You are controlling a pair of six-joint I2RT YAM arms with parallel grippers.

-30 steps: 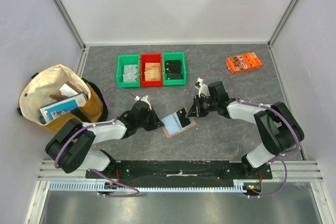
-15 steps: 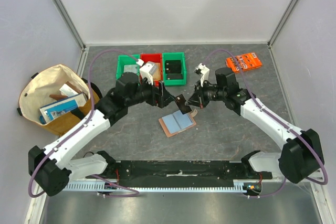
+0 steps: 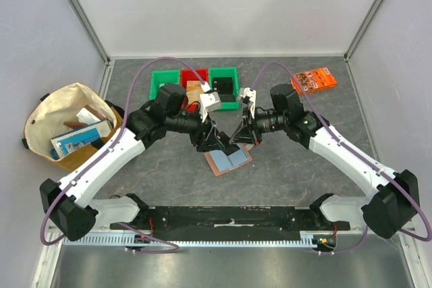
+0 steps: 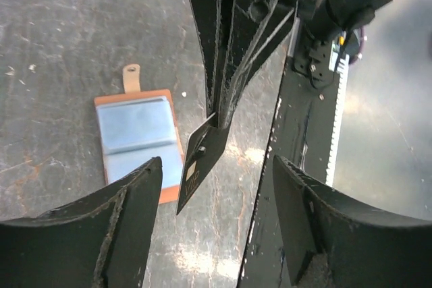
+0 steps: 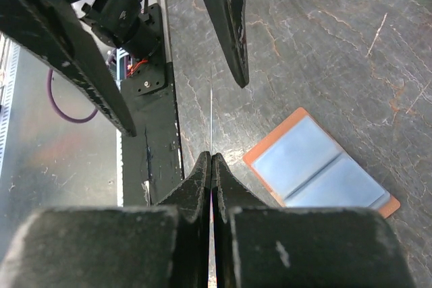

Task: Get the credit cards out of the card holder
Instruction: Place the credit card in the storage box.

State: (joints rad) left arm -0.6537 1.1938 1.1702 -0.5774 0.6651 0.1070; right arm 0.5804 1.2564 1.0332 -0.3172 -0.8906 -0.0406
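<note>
My right gripper [image 5: 211,156] is closed tightly on a black card [image 4: 202,160] and holds it in the air by one end. My left gripper [image 4: 217,163] is wide open, with one finger on each side of this card, not touching it. The holder [image 3: 227,161] lies open on the table [image 3: 290,180] just below, its blue panels facing up.
</note>
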